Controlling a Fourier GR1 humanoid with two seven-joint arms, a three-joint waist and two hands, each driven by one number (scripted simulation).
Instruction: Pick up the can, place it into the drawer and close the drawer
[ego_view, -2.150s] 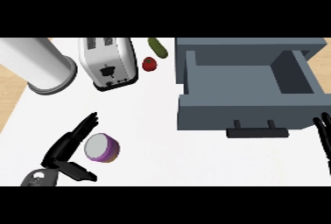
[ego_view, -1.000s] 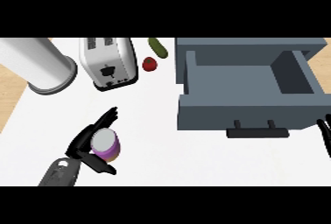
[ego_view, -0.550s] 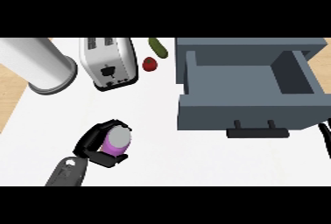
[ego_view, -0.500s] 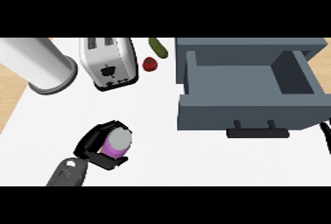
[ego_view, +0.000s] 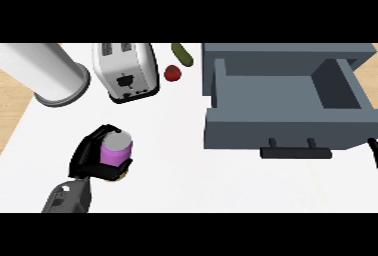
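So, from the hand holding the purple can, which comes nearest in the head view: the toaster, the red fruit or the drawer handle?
From the left hand, curled round the can:
1. Toaster, above it.
2. Red fruit, up and right.
3. Drawer handle, far right.

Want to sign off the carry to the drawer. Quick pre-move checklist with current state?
1. Left hand curled round the can: ok.
2. Can lifted off the counter: cannot tell.
3. Drawer open: ok.
4. Drawer interior free of objects: ok.
5. Path from can to drawer free; toaster sits off to the far side: ok.
6. Right hand away from drawer handle: cannot tell, only a sliver shows at the right edge.
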